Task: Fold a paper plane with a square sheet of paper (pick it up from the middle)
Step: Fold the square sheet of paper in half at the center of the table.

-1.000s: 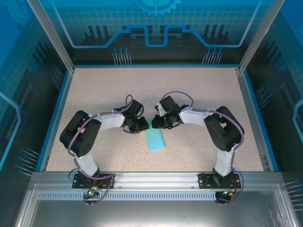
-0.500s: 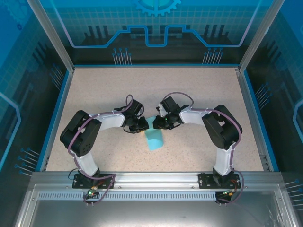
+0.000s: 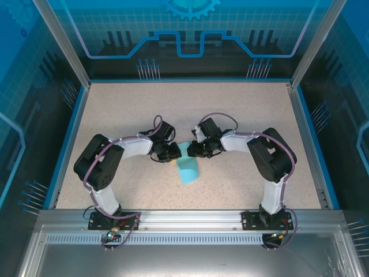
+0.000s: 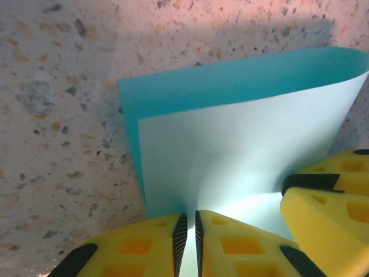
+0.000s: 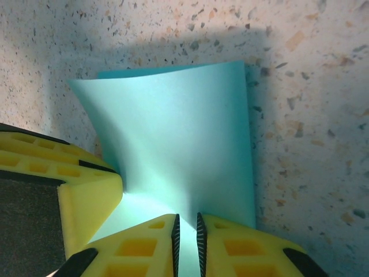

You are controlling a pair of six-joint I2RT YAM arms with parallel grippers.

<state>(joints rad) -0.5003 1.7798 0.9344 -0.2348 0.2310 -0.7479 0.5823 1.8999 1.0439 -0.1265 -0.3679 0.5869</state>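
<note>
The speckled table (image 3: 173,109) carries both arms. The left arm (image 3: 106,161) and the right arm (image 3: 271,156) bend inward so that their wrists meet near its middle. Between them lies the square sheet of paper (image 3: 187,169), doubled over on itself. The left wrist view shows a rounded bend at its far edge, with no crease pressed flat yet, and the upper layer's edge sits short of the lower one's. The left gripper (image 4: 188,222) is pinched closed on the near edge of the paper. The right gripper (image 5: 186,222) is clamped on the same edge, and the two sets of yellow fingers (image 4: 323,196) stand just beside each other. The main risk from here looks like a skewed crease (the layers already seem offset). If either arm drags sideways or releases before the bend is flattened, the sheet may spring open or tear at the pinch. The crowded fingers could also knock together.
</note>
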